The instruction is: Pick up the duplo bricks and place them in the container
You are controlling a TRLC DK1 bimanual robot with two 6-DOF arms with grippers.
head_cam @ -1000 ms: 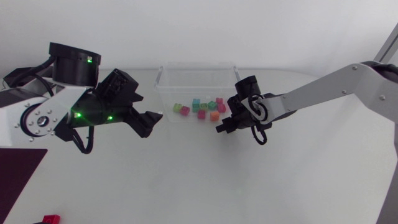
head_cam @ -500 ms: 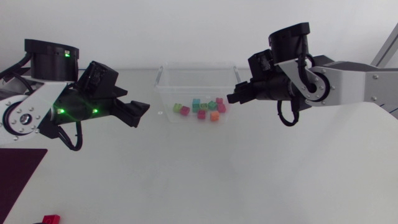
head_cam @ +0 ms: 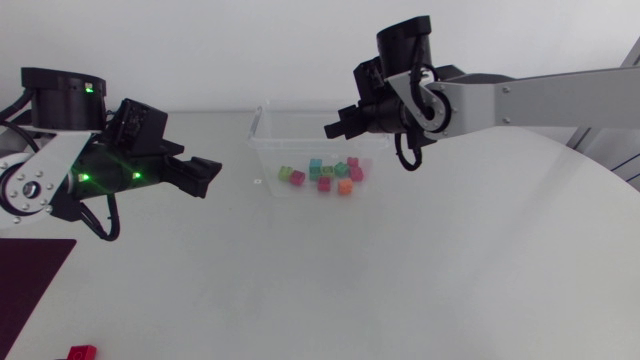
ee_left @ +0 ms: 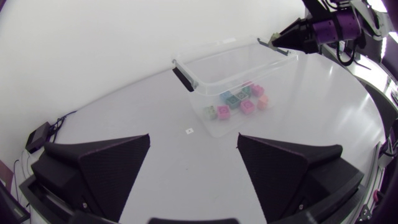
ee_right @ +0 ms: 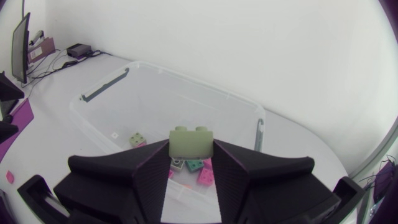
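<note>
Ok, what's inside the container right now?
A cluster of coloured bricks lies on the container's floor. The right gripper, shut on a pale brick, covers the far right corner from above.

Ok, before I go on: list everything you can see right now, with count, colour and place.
container: one, clear, on the table at the far middle.
loose bricks: about nine, pink, green, teal and orange, on the container's floor.
held brick: one, pale green, between the right tool's fingers, above the container.
red brick: one, red, at the near left, far from the container.
tag: one, small and white, on the table just left of the container.
table: one, white.
left tool: one, black, open and empty, left of the container.
right tool: one, black, shut on the held brick.
</note>
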